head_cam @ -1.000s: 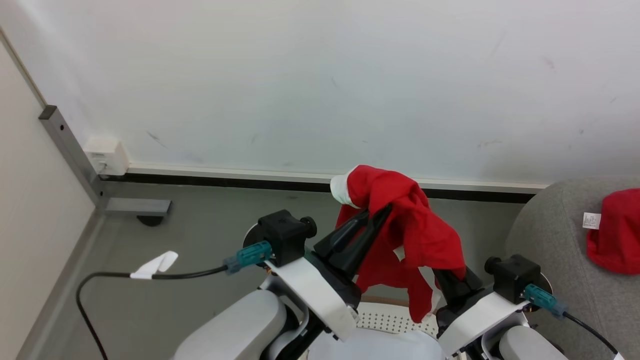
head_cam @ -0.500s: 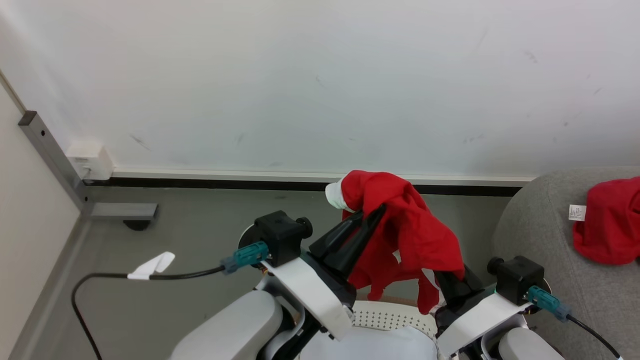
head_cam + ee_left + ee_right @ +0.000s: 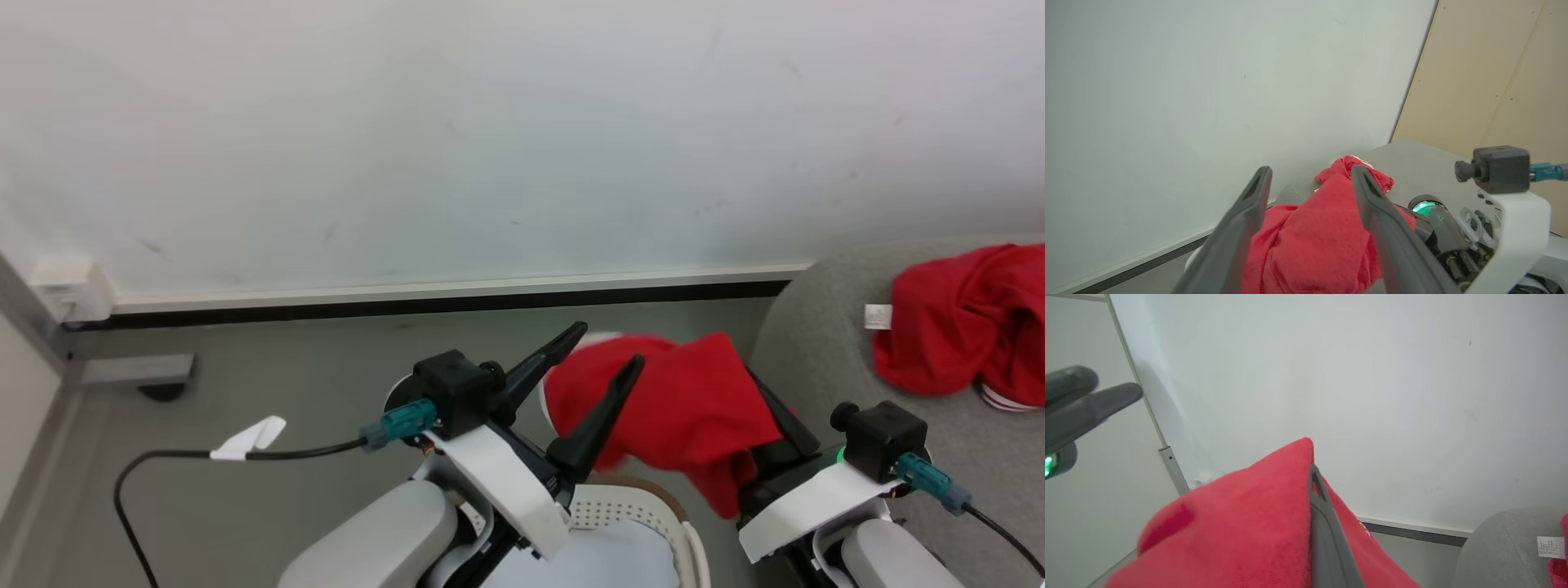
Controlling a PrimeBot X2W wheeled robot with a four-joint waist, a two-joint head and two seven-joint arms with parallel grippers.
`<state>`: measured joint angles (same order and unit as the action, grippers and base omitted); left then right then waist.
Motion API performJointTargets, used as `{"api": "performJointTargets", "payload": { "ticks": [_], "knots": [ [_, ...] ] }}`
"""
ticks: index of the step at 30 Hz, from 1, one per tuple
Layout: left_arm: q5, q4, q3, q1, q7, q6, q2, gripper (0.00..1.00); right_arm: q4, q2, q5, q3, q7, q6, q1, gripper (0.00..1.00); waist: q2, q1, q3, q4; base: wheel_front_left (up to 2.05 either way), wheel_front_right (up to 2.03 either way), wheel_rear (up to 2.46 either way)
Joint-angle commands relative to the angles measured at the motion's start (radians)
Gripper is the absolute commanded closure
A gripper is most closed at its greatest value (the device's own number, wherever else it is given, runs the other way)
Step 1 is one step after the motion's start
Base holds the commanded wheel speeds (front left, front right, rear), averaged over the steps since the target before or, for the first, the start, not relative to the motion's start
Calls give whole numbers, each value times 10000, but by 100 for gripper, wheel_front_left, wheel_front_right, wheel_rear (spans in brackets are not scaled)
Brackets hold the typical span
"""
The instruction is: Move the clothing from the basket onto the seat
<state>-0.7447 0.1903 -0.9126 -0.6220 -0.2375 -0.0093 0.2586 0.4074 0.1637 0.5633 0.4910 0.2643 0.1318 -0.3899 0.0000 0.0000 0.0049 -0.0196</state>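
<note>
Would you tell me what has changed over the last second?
The left gripper opened its jaws and let go of the carried garment, which sagged lower and now hangs from the right gripper alone. The head camera turned towards the seat. The other garment stays on the seat.

The left gripper (image 3: pixel 608 343) opened and let go of the red garment (image 3: pixel 686 408). The garment sank lower, held by the right gripper (image 3: pixel 771 412) alone, nearer the seat (image 3: pixel 816 367).
</note>
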Motion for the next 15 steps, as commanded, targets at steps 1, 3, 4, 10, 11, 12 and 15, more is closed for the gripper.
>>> {"api": "performJointTargets", "payload": {
  "ticks": [1,3,4,10,11,12,15],
  "knots": [
    [60,41,-20,125,17,-1,44,0,-67,122,-69,-72,-5,-23,-114,100,0,0,70,-374,0,0,0],
    [109,51,-49,172,-3,11,88,0,-164,146,-122,-199,-2,-23,-210,100,0,0,121,-718,0,0,0],
    [139,53,-71,188,-17,-3,106,0,-226,160,-164,-318,-4,-23,-234,100,0,0,156,-885,0,0,0],
    [262,114,-127,382,-110,34,235,0,-609,197,-356,-1045,-4,-23,-312,100,0,0,426,-1997,0,0,0],
    [265,135,-111,406,-114,44,226,0,-670,221,-393,-1158,-4,-23,-290,100,0,0,473,-2164,0,0,0],
    [300,146,-112,417,-137,37,217,0,-721,254,-425,-1307,-4,-23,-263,100,0,0,507,-2325,0,0,0],
    [455,132,-65,433,-194,-47,191,0,-885,337,-528,-1663,-4,-23,-146,100,0,0,590,-2817,0,0,0]
  ]
}}
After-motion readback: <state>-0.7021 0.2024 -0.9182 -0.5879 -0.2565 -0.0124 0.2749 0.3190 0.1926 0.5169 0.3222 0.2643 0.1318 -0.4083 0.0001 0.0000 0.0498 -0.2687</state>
